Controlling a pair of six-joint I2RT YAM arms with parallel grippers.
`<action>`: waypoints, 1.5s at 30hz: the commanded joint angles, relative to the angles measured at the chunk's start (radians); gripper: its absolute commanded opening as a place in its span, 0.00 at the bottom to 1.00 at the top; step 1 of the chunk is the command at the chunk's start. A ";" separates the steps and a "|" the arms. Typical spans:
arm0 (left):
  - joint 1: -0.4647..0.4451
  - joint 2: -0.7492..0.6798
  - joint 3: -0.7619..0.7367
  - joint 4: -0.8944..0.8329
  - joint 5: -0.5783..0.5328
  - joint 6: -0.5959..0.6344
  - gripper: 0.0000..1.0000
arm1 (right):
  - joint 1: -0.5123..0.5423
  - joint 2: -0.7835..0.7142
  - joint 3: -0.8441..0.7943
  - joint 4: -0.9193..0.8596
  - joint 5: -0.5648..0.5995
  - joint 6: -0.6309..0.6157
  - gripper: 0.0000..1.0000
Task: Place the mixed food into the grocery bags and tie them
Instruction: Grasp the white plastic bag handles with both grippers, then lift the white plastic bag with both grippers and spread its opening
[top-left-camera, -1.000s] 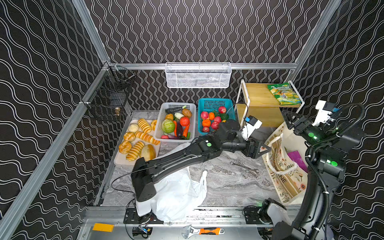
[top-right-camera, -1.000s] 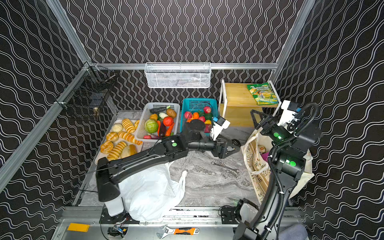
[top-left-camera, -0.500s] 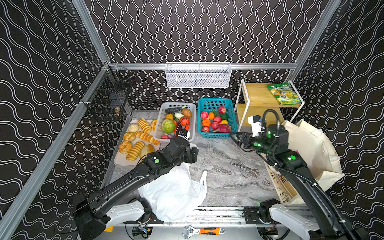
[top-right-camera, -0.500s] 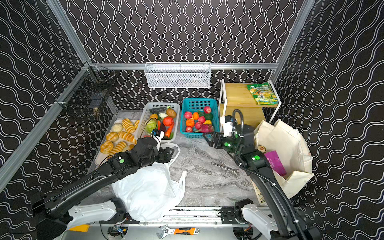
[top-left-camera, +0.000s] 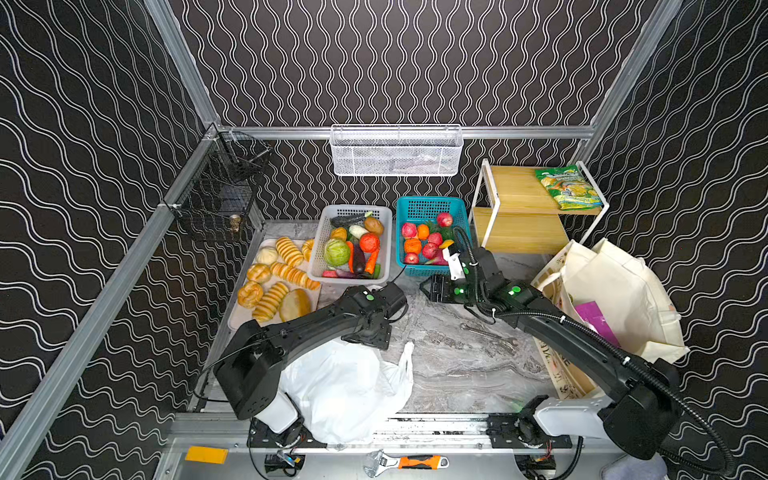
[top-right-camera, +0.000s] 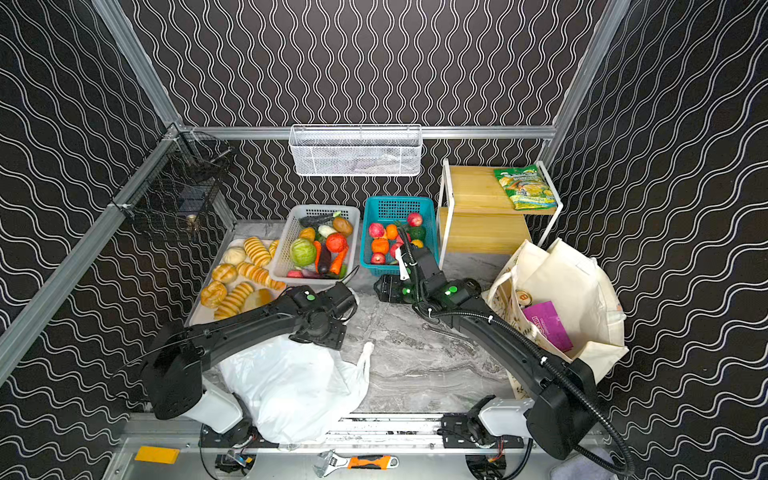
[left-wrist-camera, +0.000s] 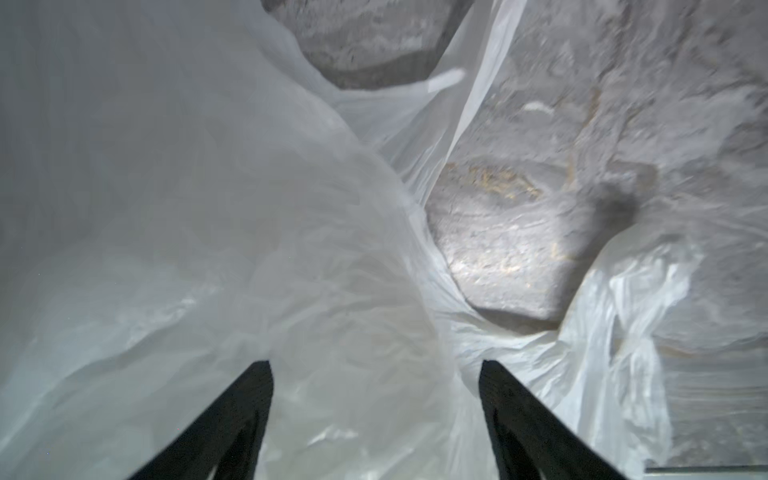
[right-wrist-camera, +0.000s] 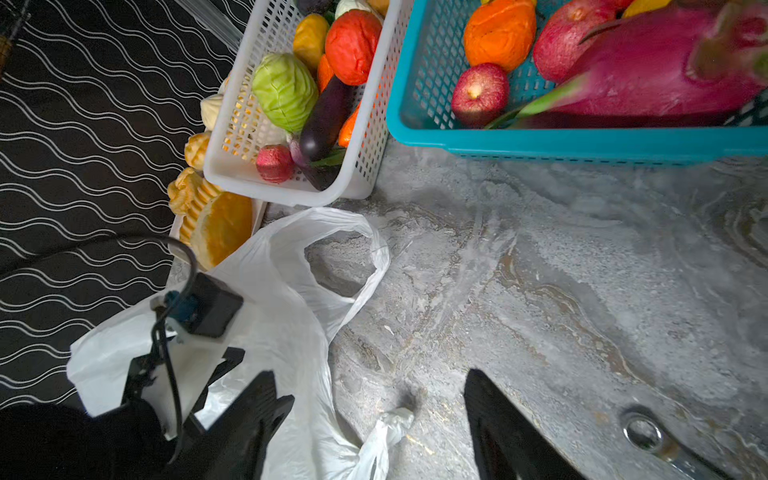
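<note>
The white plastic bag (top-left-camera: 345, 386) (top-right-camera: 291, 382) lies crumpled at the table's front left, one loop handle (right-wrist-camera: 353, 257) spread on the marble. My left gripper (left-wrist-camera: 376, 370) points down over its far edge, open, with plastic under the jaws and nothing between them. My right gripper (right-wrist-camera: 370, 382) (top-left-camera: 432, 287) hovers open in front of the teal basket (top-left-camera: 430, 208), empty, above bare marble. The cream canvas tote (top-left-camera: 615, 291) stands at the right with a purple packet (top-left-camera: 594, 316) inside. Cabbage (right-wrist-camera: 284, 89), tomato (right-wrist-camera: 353, 45) and aubergine (right-wrist-camera: 324, 120) lie in the white basket (top-left-camera: 353, 210).
A bread tray (top-left-camera: 274, 286) lies left of the white basket. The wooden shelf (top-left-camera: 519, 195) at the back right carries a green snack packet (top-left-camera: 567, 187). A wrench (top-left-camera: 490, 334) lies on the marble near the tote. A white wire basket (top-left-camera: 395, 149) hangs on the back wall.
My left arm has pulled back from the tote side to above the plastic bag. My right arm has swung from the tote down to the front of the teal basket.
</note>
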 joint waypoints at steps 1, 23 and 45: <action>-0.002 -0.017 -0.014 -0.039 0.017 -0.017 0.79 | 0.001 -0.003 -0.027 0.035 0.044 0.007 0.75; -0.014 -0.310 -0.090 0.319 0.263 0.157 0.00 | -0.086 -0.064 -0.224 0.124 -0.018 0.071 0.76; -0.014 -0.680 -0.378 1.007 0.370 0.436 0.00 | -0.384 -0.632 -0.686 0.504 -0.564 0.384 0.87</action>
